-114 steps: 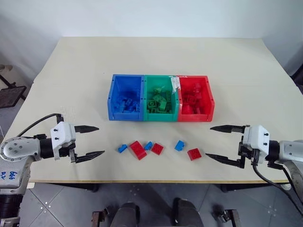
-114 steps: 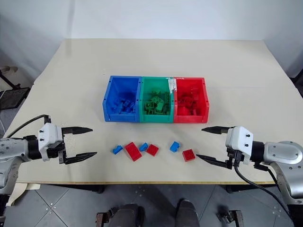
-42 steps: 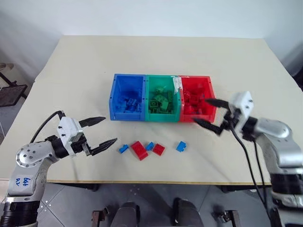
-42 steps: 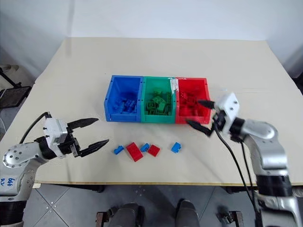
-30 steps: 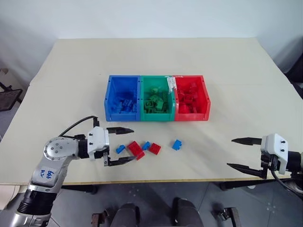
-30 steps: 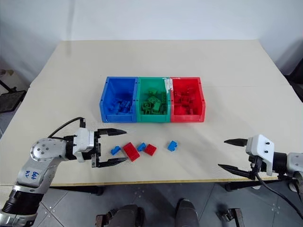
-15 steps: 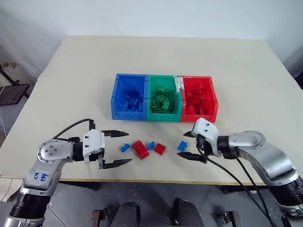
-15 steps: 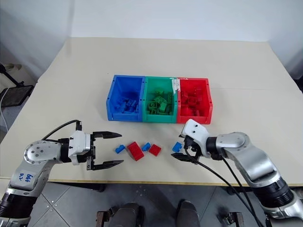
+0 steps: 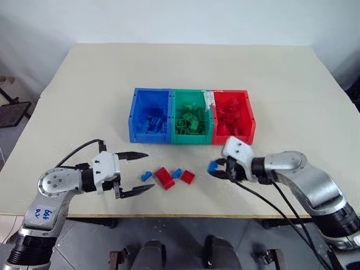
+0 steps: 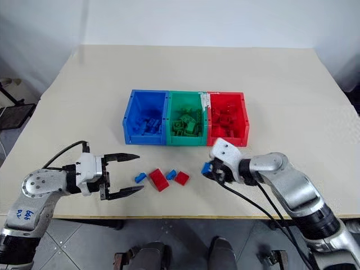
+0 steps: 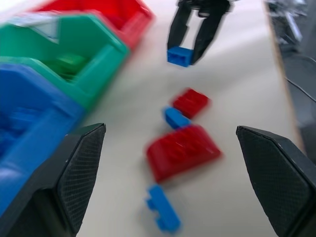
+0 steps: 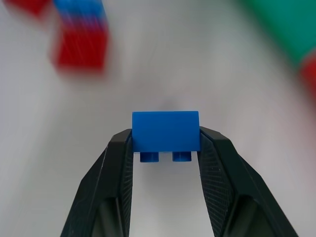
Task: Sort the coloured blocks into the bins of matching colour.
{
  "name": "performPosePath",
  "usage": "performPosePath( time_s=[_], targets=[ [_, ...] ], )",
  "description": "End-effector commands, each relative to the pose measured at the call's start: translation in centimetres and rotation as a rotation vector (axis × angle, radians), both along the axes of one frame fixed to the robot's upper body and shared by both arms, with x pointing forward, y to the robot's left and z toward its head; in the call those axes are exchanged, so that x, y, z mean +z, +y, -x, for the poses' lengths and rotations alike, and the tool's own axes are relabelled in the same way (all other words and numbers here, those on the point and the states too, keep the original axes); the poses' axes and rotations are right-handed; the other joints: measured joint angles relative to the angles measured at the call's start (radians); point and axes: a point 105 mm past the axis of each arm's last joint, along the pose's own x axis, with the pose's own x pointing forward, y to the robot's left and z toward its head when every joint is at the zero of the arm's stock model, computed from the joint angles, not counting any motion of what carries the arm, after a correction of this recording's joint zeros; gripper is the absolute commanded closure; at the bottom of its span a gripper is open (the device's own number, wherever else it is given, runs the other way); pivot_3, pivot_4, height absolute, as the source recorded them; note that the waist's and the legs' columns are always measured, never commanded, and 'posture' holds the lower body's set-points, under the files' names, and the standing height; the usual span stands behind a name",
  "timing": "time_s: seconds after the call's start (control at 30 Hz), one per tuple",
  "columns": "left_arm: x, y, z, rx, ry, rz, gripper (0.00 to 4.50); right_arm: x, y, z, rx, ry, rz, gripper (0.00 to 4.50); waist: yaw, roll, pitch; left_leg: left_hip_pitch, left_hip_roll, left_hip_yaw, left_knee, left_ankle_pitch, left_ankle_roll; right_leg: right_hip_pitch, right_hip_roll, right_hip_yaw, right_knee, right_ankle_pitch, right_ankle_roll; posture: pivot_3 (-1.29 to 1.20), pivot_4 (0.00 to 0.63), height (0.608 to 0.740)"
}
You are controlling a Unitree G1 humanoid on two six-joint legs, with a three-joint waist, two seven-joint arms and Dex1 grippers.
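Note:
My right gripper [image 9: 216, 169] is shut on a small blue block [image 12: 166, 129] and holds it just above the table in front of the red bin [image 9: 251, 121]. The blue bin [image 9: 133, 117] and green bin [image 9: 191, 138] adjoin the red one in a row, each holding bricks of its own colour. On the table lie a small blue block [image 9: 147, 175], a larger red block [image 9: 164, 178], another small blue block [image 9: 176, 173] and a small red block [image 9: 187, 177]. My left gripper [image 9: 149, 170] stands open just left of them, level with the table.
The near table edge [image 9: 185, 215] runs close in front of the loose blocks and both grippers. Black cables [image 9: 281, 208] hang from the right arm past that edge. Wide bare tabletop [image 9: 185, 67] lies beyond the bins.
My right gripper has shut on the blue block that lay between its fingers and raised it slightly. The left gripper stays open in about the same place.

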Motion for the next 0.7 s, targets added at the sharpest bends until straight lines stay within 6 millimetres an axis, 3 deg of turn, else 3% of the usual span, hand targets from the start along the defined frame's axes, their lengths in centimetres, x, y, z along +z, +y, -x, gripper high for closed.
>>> performPosePath(
  time_s=[0.03, 0.23, 0.33, 0.47, 0.7],
  targets=[
    [1.4, 2.1, -0.1, 0.155, -0.03, 0.113, 0.0, 4.3, 2.8, -1.5, 0.035, -0.132, -0.136, 3.05, -0.018, 0.0, 0.0, 0.0, 0.0, 0.0, -0.001, 0.0, 0.0, 0.0, 0.0, 0.0, 0.0, 0.0, 0.0, 0.0, 0.15, 0.74],
    [1.2, 4.5, 0.3, 0.345, -0.003, 0.242, 0.0, 7.5, 8.3, -5.2, -0.002, -0.226, -0.232, 3.05, -0.035, 0.0, 0.0, 0.0, 0.0, -0.003, -0.001, 0.0, -0.001, 0.0, -0.001, -0.004, 0.002, 0.0, 0.0, 0.0, 0.15, 0.74],
    [0.7, 4.8, 0.7, 0.383, 0.007, 0.253, 0.0, 8.8, 11.4, -6.8, -0.011, -0.294, -0.247, 3.05, -0.038, 0.0, 0.0, 0.0, 0.0, -0.005, -0.002, 0.0, -0.002, -0.001, -0.001, -0.006, 0.003, 0.0, 0.0, 0.0, 0.15, 0.74],
    [0.2, 4.6, 1.1, 0.384, 0.018, 0.242, 0.0, 9.2, 13.2, -8.3, -0.034, -0.345, -0.243, 3.05, -0.04, 0.0, 0.0, 0.0, 0.0, -0.005, -0.003, 0.0, -0.002, -0.001, -0.001, -0.007, 0.003, 0.0, 0.0, 0.0, 0.15, 0.74],
    [0.4, 4.2, 0.7, 0.374, 0.007, 0.243, 0.0, 9.4, 13.6, -8.2, 0.029, -0.364, -0.276, 0.66, -0.047, 0.001, 0.0, 0.0, 0.0, -0.006, -0.004, 0.001, -0.003, -0.001, -0.001, -0.007, 0.003, 0.0, -0.001, 0.0, 0.15, 0.74]
  ],
)
